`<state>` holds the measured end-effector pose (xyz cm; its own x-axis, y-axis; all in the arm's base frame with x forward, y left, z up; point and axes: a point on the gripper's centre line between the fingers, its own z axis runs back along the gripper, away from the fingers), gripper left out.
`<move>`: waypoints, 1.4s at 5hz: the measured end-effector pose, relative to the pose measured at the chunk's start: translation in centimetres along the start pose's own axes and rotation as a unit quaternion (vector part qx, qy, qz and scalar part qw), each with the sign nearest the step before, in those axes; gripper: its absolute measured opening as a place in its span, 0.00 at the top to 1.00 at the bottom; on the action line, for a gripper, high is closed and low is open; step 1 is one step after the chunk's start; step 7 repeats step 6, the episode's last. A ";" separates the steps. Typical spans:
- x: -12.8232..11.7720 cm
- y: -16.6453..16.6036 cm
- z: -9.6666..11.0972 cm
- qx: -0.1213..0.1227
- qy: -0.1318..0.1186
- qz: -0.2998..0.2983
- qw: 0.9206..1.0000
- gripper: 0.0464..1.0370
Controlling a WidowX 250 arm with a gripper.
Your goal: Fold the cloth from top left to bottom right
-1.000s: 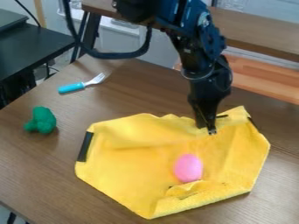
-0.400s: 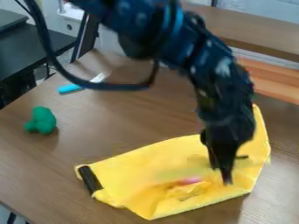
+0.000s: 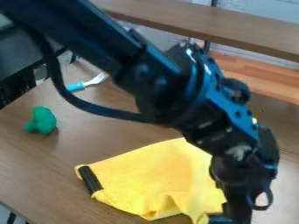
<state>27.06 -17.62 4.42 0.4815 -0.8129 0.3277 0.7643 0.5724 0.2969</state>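
Claw [image 3: 225, 217] lower, cloth [image 3: 158, 175] right beside.

The yellow cloth [image 3: 158, 175] lies on the brown table [image 3: 35, 166], in the near and middle part, and it is folded over itself. Its far edge is slanting, from the left corner away toward the right. At the left corner there is a black strip [image 3: 90, 179]. The middle is rather smooth, the near side is wrinkled, and the right part is mostly hidden.
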 end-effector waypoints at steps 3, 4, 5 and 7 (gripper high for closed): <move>1.5 3.3 10.7 -0.043 -0.070 0.035 0.996 0.04; 1.5 3.3 10.9 -0.043 -0.071 0.034 0.996 0.04; 1.5 3.3 10.9 -0.043 -0.071 0.034 0.996 0.04; 1.5 3.3 10.9 -0.043 -0.071 0.034 0.996 0.04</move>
